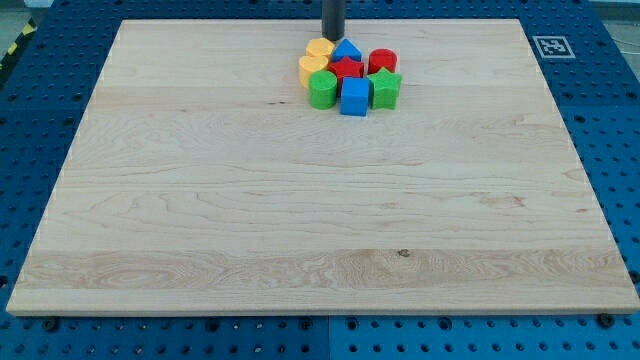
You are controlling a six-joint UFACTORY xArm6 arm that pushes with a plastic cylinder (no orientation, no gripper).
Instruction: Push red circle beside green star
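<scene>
The rod's tip hovers behind crowded blocks, holding nothing; pushing the red circle risks scattering the green star.

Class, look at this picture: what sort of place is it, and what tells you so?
Probably a robotics lab bench. A wooden board lies on a blue perforated table, a printed marker tag sits at its corner, and my tip stands just above a cluster of coloured blocks.

Only body part showing is a plain dark rod, near-black, round and straight, smooth with no markings, coming in above the wooden board; my tip looks blunt.
</scene>
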